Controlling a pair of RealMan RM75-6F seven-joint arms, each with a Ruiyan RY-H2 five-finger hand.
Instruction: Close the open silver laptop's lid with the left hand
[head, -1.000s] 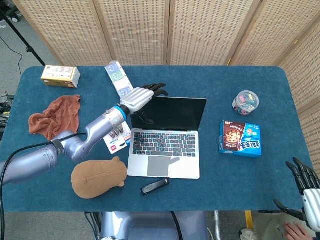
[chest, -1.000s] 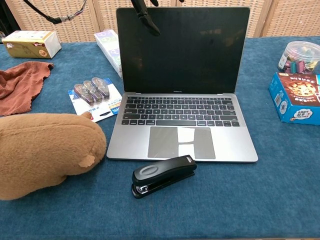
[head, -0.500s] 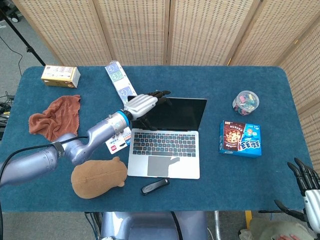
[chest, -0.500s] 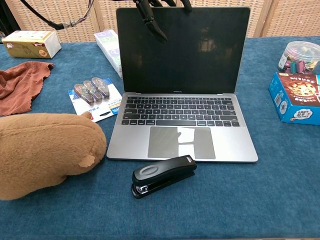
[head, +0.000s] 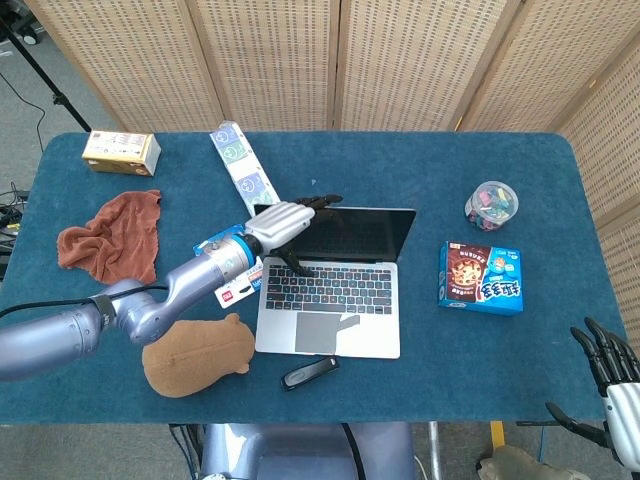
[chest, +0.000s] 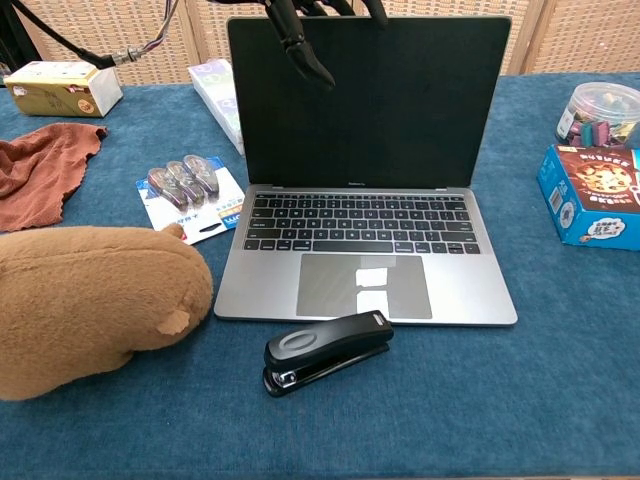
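Observation:
The silver laptop (head: 330, 300) (chest: 365, 270) sits open at the table's middle, its dark screen (chest: 370, 100) tipped a little toward the keyboard. My left hand (head: 285, 222) rests over the lid's top left corner, fingers draped across the upper edge and the thumb hanging in front of the screen. In the chest view only the left hand's fingertips (chest: 308, 60) show at the top of the screen. It holds nothing. My right hand (head: 610, 385) hangs off the table's near right corner, fingers spread and empty.
A black stapler (chest: 325, 350) lies just in front of the laptop. A brown plush (chest: 90, 305) and a tape pack (chest: 190, 190) sit to its left. A snack box (head: 480, 277) and a clear jar (head: 491, 203) stand to the right. A brown cloth (head: 110, 235) lies far left.
My left hand has come over the lid's top edge and drawn it forward. The lid leans slightly more toward the keyboard than one second ago. The right hand has barely shifted.

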